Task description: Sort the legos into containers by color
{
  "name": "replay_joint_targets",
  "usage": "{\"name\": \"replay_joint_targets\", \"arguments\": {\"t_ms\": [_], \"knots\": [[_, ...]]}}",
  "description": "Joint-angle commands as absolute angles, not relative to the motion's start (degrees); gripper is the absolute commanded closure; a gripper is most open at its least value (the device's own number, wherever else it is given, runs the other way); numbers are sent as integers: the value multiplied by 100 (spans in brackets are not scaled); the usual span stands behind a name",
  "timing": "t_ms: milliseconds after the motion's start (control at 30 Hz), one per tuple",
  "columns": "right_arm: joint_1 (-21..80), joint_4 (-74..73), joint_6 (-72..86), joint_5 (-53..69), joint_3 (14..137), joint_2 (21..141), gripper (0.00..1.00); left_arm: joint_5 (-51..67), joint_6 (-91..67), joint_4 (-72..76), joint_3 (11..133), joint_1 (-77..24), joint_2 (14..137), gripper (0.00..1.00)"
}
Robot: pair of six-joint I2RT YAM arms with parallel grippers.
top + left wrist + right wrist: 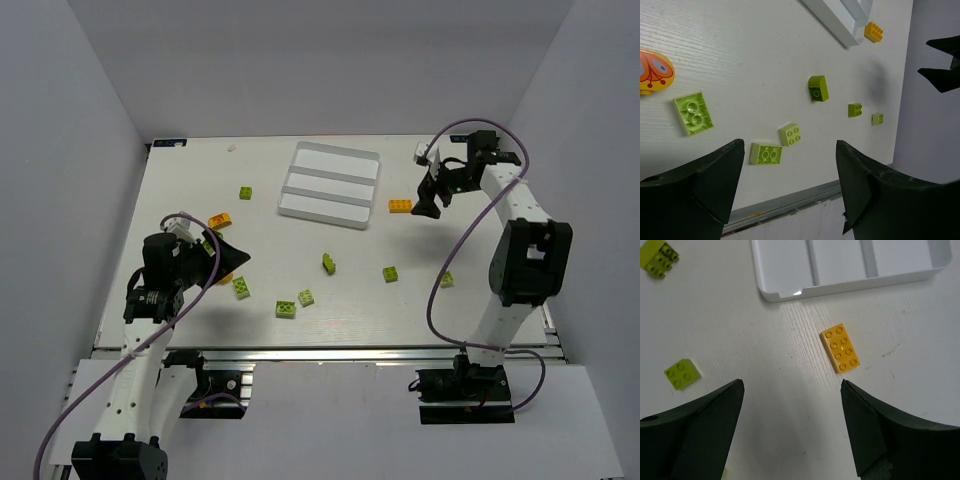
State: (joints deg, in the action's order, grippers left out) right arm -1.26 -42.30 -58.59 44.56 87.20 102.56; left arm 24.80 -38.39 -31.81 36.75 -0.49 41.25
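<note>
Right gripper (791,385): jaws spread wide, nothing held. Orange brick (841,347) lay flat on table (360,310), just ahead of gap, nearer right finger, close beside tray (850,284) wall but apart from it. Left gripper (790,145): likewise spread, empty. Two lime bricks (765,153) lay in view between its fingers, others scattered beyond, all outside tray.
</note>
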Motion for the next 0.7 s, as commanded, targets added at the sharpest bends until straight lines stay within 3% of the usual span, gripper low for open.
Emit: {"name": "replay_joint_targets", "arguments": {"t_ms": [0, 200, 667], "knots": [[-97, -5333, -7978, 4903, 9516, 11009, 16, 2364, -3814, -3454, 3762, -53, 3894, 17], [-36, -5986, -8438, 4615, 11152, 12347, 16, 2312, -3972, -3700, 3630, -53, 3525, 16], [492, -5301, -8342, 3955, 11065, 13086, 12, 2039, -4087, -4140, 3709, -53, 3366, 10]]}}
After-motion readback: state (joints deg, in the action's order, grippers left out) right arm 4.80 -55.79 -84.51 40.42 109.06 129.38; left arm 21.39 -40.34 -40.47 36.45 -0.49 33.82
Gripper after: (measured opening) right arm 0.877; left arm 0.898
